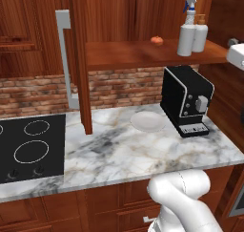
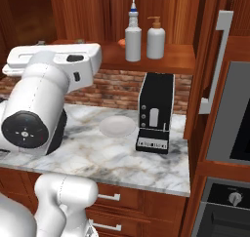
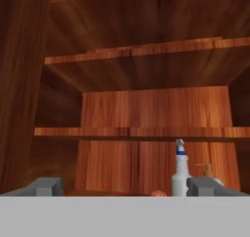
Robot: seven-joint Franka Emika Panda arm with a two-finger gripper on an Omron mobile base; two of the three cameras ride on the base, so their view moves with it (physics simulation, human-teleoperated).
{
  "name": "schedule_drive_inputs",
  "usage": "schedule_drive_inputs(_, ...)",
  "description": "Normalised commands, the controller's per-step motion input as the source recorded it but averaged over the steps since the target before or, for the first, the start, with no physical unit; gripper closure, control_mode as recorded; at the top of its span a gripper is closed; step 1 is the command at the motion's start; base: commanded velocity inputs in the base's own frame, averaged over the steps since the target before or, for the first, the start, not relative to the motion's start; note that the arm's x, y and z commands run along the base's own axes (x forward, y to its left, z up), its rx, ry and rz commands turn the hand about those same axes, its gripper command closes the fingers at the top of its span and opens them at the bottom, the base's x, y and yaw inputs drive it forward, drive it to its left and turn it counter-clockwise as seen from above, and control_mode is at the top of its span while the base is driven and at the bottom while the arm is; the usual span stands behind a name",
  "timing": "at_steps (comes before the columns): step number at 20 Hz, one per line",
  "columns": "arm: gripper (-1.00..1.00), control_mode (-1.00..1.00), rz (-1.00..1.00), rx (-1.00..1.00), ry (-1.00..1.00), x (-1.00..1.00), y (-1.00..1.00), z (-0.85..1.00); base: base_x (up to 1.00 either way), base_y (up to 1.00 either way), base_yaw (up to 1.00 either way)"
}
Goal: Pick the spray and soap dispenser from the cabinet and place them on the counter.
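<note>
The spray (image 1: 187, 33), a slim grey-white bottle with a blue-and-white trigger, stands on the lower shelf of the open cabinet (image 1: 138, 54). The squat soap dispenser (image 1: 200, 35) with its tan pump is right beside it. Both also stand out in the right base view, spray (image 2: 133, 36) left of soap dispenser (image 2: 156, 40). My gripper (image 3: 126, 187) is open and empty, facing into the cabinet from some distance. In the hand view the spray (image 3: 180, 175) rises just left of the right fingertip (image 3: 205, 186), which partly hides the soap dispenser (image 3: 209, 171). The marble counter (image 1: 119, 150) lies below.
A black coffee machine (image 1: 186, 100) and a white plate (image 1: 148, 121) sit on the counter under the shelf. A small orange fruit (image 1: 157, 40) lies on the shelf left of the bottles. The cooktop (image 1: 28, 147) is at left. The open cabinet door (image 1: 78, 59) juts forward.
</note>
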Motion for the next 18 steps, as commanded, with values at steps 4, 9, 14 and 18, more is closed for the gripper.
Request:
schedule_drive_inputs(4, -1.0, -1.0, -0.02, 0.0, 0.0, 0.26, -0.16, 0.0, 0.0, 0.0, 0.0)
schedule_drive_inputs(9, -1.0, -1.0, -0.02, 0.0, 0.0, 0.29, -0.09, 0.0, 0.0, 0.0, 0.0)
schedule_drive_inputs(14, -1.0, -1.0, -0.02, 0.0, 0.0, 0.33, 0.0, -0.01, 0.0, 0.0, 0.0)
schedule_drive_inputs(18, -1.0, -1.0, -0.02, 0.0, 0.0, 0.33, 0.0, -0.01, 0.0, 0.0, 0.0)
